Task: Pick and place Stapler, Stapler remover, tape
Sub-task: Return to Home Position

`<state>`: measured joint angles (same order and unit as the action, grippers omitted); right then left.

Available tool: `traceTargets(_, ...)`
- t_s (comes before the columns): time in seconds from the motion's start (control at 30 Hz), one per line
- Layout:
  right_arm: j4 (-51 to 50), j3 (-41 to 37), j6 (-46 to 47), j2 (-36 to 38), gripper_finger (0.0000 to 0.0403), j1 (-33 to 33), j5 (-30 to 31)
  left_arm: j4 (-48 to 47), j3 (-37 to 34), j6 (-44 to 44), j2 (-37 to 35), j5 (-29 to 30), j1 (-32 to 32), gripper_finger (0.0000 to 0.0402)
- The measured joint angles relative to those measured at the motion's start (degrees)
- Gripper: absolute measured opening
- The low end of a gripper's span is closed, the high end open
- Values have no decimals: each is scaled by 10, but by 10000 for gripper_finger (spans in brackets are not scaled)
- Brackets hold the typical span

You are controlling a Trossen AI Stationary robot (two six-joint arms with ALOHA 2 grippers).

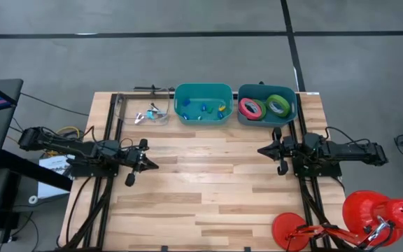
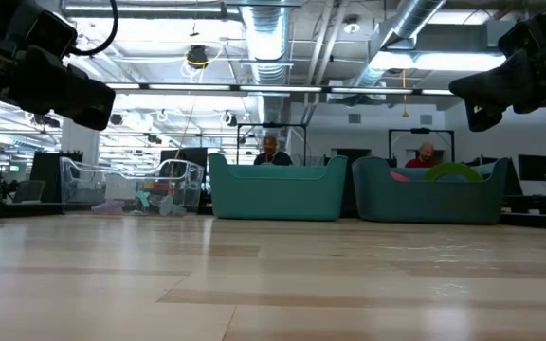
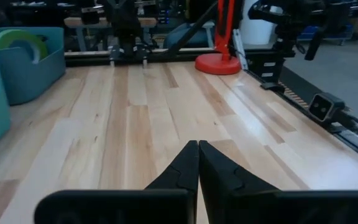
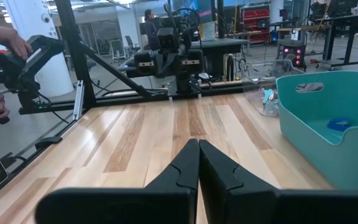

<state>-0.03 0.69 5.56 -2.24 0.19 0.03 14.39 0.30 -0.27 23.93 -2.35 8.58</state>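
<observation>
High view: sorting looks done, but my left arm is still moving.

On the wooden table (image 1: 208, 203), the darker bin (image 1: 266, 123) touching the teal bin's (image 1: 178, 105) right side holds the pink tape roll (image 1: 252, 108) and green tape roll (image 1: 279, 105). My left claw (image 1: 154, 166) and right claw (image 1: 260, 150), tips pressed together and empty, flank the teal bin out front, leaving it unblocked.

Smooth pale wooden table (image 1: 208, 189), glossy green plastic bin (image 1: 203, 104), clear plastic tray (image 1: 143, 110), matt dark gripper (image 3: 197, 163)
</observation>
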Motion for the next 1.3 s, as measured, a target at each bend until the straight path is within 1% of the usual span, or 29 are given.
traceTargets(0.13,0,0,0,0,0,0,0,-40,0,0,-42,10,0,3)
traceTargets(0.4,0,0,0,0,0,0,0,-99,0,0,-108,11,0,3)
traceTargets(0.63,0,0,0,0,0,0,0,-134,0,0,-152,24,0,3)
traceTargets(0.77,0,0,0,0,0,0,0,-135,0,0,-171,28,-4,3)
traceTargets(0.9,0,0,0,0,0,0,0,-136,0,0,-187,28,-29,3)
traceTargets(1.17,0,0,0,0,0,0,0,-135,0,0,-220,28,-109,3)
traceTargets(1.3,0,0,0,0,0,0,0,-135,0,0,-229,28,-129,3)
